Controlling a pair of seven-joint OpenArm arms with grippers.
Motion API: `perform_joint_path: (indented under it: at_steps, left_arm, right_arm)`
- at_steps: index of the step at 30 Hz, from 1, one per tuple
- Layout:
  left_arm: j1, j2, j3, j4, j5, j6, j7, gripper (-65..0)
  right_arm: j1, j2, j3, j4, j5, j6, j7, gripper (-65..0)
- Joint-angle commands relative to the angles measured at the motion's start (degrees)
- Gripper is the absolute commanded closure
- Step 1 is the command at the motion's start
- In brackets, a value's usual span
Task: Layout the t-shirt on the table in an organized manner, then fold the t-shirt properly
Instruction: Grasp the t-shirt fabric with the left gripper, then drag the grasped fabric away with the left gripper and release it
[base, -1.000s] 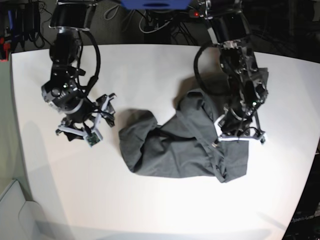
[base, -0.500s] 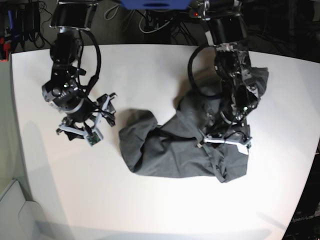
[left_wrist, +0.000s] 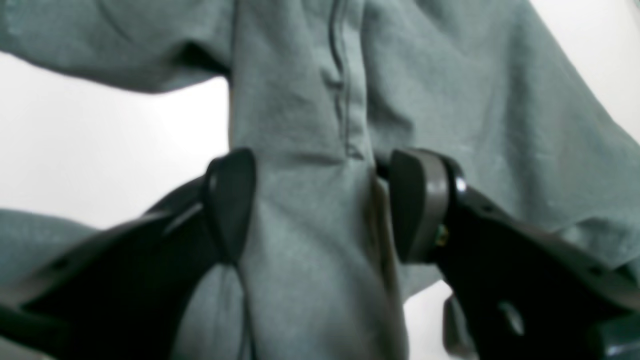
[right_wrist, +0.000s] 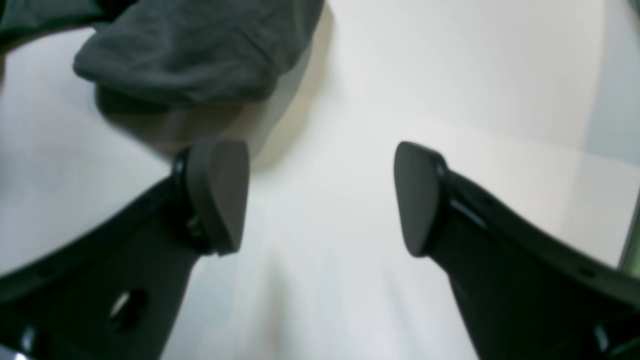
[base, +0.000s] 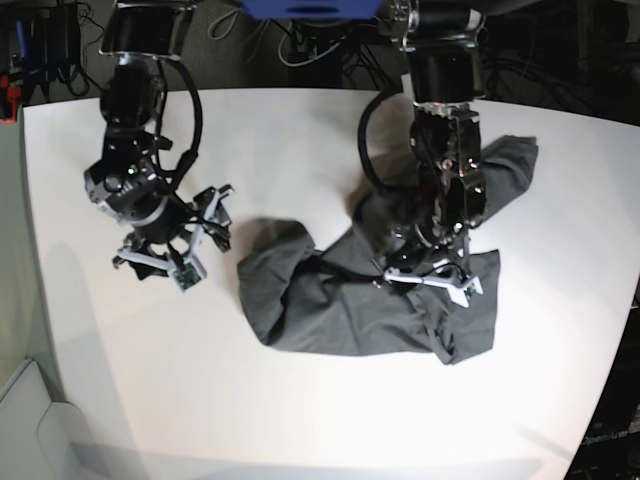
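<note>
Crumpled t-shirt (base: 360, 300) mid-table (base: 300, 420), bare white all round. Left claw (left_wrist: 320, 205) spread astride fabric ridge; right claw (right_wrist: 320, 197) spread over bare table.

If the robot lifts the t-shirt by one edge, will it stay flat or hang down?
Likely it hangs limp: the t-shirt lies crumpled in soft folds on the table. It probably drags rather than slides as one piece. It seems light, since thin ridges bunch between the left fingers.

Left arm low, right arm higher, left gripper (base: 430, 282) and right gripper (base: 160, 266) spread wide.
</note>
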Motion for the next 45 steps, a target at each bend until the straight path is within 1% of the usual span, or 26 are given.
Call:
perform_joint_path:
  at_steps: [1,3,5,6,7,8,9,11,15,17,19,21,24,27,32,34,36,39,42,45]
  left_arm:
    - [-0.85,0.29,0.24,0.80,-0.35,-0.18,-0.15,-35.5]
    - [-0.85,0.29,0.24,0.89,-0.35,-0.18,-0.15,-22.7]
    - [-0.85,0.29,-0.02,0.89,-0.35,-0.18,-0.15,-3.7]
    - [-0.85,0.29,-0.11,0.89,-0.35,-0.18,-0.15,0.0]
    - [-0.85,0.29,-0.11,0.89,-0.35,-0.18,-0.06,0.0]
    - [-0.77,0.29,-0.11,1.06,-0.35,-0.18,0.03,-3.1]
    - [-0.50,0.29,-0.11,1.85,-0.35,-0.18,0.03,-3.1]
    - [-0.24,0.29,-0.11,5.46,-0.53,-0.18,0.55,0.0]
    - [2.14,-0.14,-0.02,15.22,-4.84,-0.09,0.64,-0.7]
    - [2.49,-1.55,-0.11,19.79,-6.86,-0.09,1.70,-0.7]
    - [2.49,-3.74,-0.46,21.90,-8.09,-0.09,4.86,-0.7]
    - [3.37,-4.36,-3.28,23.65,-9.67,-0.09,6.53,-0.7]
    - [6.62,-5.24,-9.17,27.00,-14.42,-0.53,6.80,-0.7]
    - [8.99,-9.46,-15.41,29.28,-19.96,-0.53,6.97,-0.7]
    - [12.25,-17.46,-26.66,29.19,-33.06,-0.62,7.06,-0.7]
    - [13.04,-19.30,-29.47,29.19,-35.87,-0.62,7.06,-0.7]
    - [13.83,-20.45,-30.53,29.19,-36.31,-0.62,7.06,-0.7]
    - [14.88,-20.71,-30.44,29.11,-36.31,-0.62,7.06,-0.7]
    - [15.59,-20.09,-30.44,29.11,-36.31,-0.62,7.06,-0.6]
    - [15.94,-18.34,-30.00,29.55,-36.57,-0.62,7.06,-0.6]
  right_arm:
    - [0.89,0.05,0.05,0.82,0.68,-0.23,1.29,-46.0]
    - [0.89,0.05,0.05,0.82,0.68,-0.23,1.29,-46.0]
    - [0.89,0.14,0.05,0.82,0.68,-0.23,1.29,-46.0]
    - [0.89,0.23,0.05,0.82,0.68,-0.23,1.29,-46.0]
    - [0.89,0.23,0.05,0.73,0.68,-0.23,1.29,-46.0]
    - [0.89,0.23,0.05,0.73,0.68,-0.23,1.29,-46.0]
    - [0.98,0.23,0.05,0.73,0.68,-0.23,1.38,-46.0]
    - [0.98,0.23,0.05,0.73,0.68,-0.23,1.38,-46.0]
    - [1.25,0.23,0.05,0.03,0.68,-0.23,1.38,-46.0]
    - [1.33,0.32,0.05,-1.03,0.68,-0.23,1.55,-46.0]
    - [1.42,0.32,0.05,-1.99,0.68,-0.23,1.73,-46.0]
    - [1.42,0.32,0.05,-2.78,0.68,-0.23,1.82,-46.0]
    - [1.42,0.14,0.05,-2.87,0.68,-0.23,1.82,-46.0]
    - [1.42,0.14,0.05,-2.87,0.68,-0.23,1.82,-46.0]
    - [1.51,-0.03,0.05,-2.87,0.77,-0.23,1.90,-46.0]
    - [2.12,-0.74,-0.74,-2.87,0.86,-0.23,1.90,-46.0]
    - [2.21,-1.18,-1.62,-2.87,0.86,-0.23,1.55,-46.0]
    - [2.21,-1.26,-3.73,-2.78,0.86,-0.23,1.38,-46.0]
    - [1.42,-1.26,-6.89,-2.70,0.86,-0.23,1.29,-46.0]
    - [0.54,-1.26,-9.70,-2.26,0.86,-0.23,1.29,-46.0]
